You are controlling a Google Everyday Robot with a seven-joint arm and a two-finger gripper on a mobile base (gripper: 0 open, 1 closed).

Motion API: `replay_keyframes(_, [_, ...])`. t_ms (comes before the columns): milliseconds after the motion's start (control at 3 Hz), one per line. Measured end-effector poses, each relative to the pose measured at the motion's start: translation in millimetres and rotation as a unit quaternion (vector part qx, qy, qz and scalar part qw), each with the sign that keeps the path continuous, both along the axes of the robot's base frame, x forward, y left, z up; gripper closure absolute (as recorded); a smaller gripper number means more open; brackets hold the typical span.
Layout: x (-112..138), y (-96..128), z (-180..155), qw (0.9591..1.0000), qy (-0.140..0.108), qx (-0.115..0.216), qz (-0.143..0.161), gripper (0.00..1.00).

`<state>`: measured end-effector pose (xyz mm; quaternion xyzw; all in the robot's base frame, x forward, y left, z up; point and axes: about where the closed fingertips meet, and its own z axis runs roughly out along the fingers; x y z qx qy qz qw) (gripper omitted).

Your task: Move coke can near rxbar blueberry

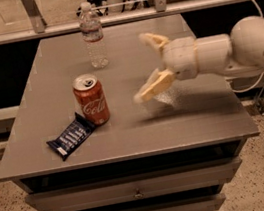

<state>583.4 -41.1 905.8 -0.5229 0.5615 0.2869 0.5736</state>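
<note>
The red coke can (91, 100) stands upright on the grey table (195, 116), left of centre. The dark blue rxbar blueberry (72, 136) lies flat just in front and left of the can, its end touching or nearly touching the can's base. My gripper (146, 65) is open and empty, raised above the table to the right of the can, well apart from it. Its two cream fingers are spread wide, one up (153, 40) and one down (151, 87).
A clear plastic water bottle (93, 35) stands upright at the back of the table behind the can. A railing runs behind the table. Drawers sit below the table's front edge. A cable hangs at the right.
</note>
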Motion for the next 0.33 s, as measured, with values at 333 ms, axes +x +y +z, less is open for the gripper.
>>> replay_keyframes(333, [46.9,-102.4,31.8,0.9935,-0.063,-0.067,-0.066,0.00])
